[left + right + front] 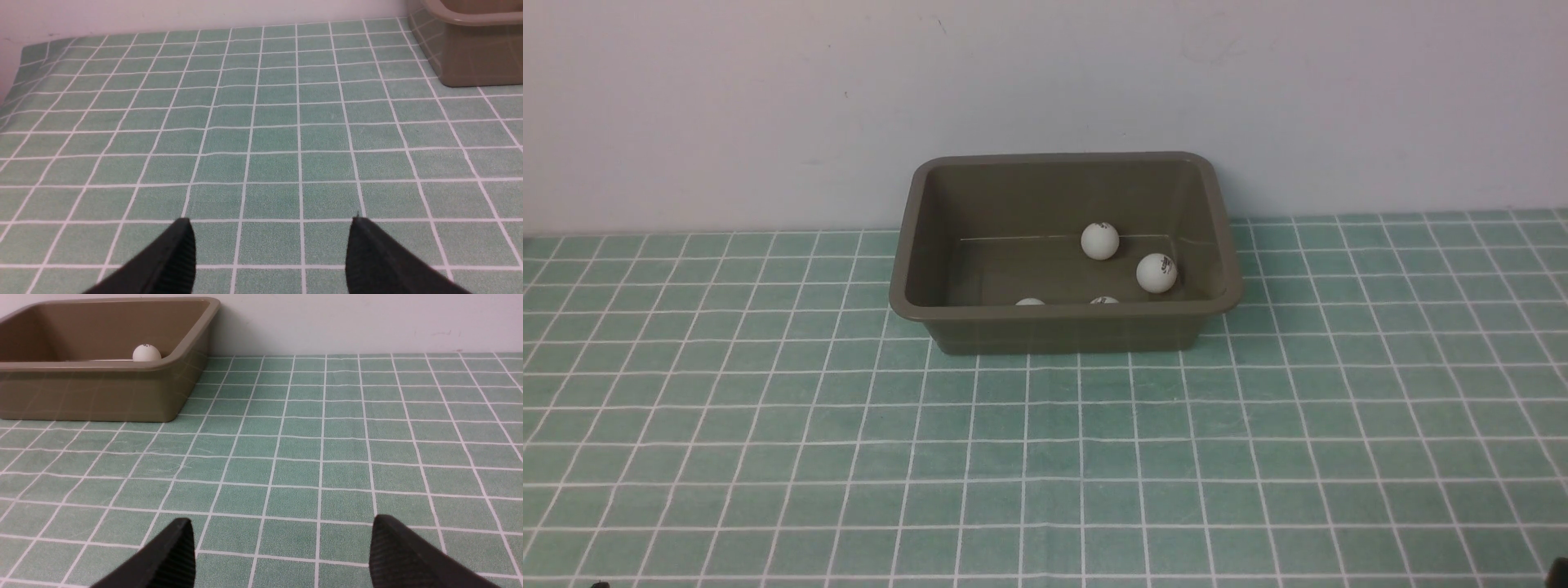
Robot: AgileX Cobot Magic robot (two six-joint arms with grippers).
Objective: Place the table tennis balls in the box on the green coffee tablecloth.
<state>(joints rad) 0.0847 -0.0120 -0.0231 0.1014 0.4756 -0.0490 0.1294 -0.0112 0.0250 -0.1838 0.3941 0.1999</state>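
Observation:
The olive-brown box (915, 245) stands on the teal-green checked tablecloth (1045, 457) near the back wall. Inside it I see white table tennis balls: one (1100, 241) toward the back, one (1156, 272) by the right wall, and the tops of two more (1030, 301) (1103, 300) just over the front rim. A fifth ball is hidden. No ball lies on the cloth. My left gripper (271, 222) is open and empty over bare cloth, the box's corner (470, 53) far off. My right gripper (282, 522) is open and empty; the box (102, 392) and one ball (146, 353) show beyond it.
A plain pale wall (1045, 82) rises right behind the box. The cloth's far left edge shows in the left wrist view (16, 73). Only dark slivers of the arms reach the front view's bottom corners.

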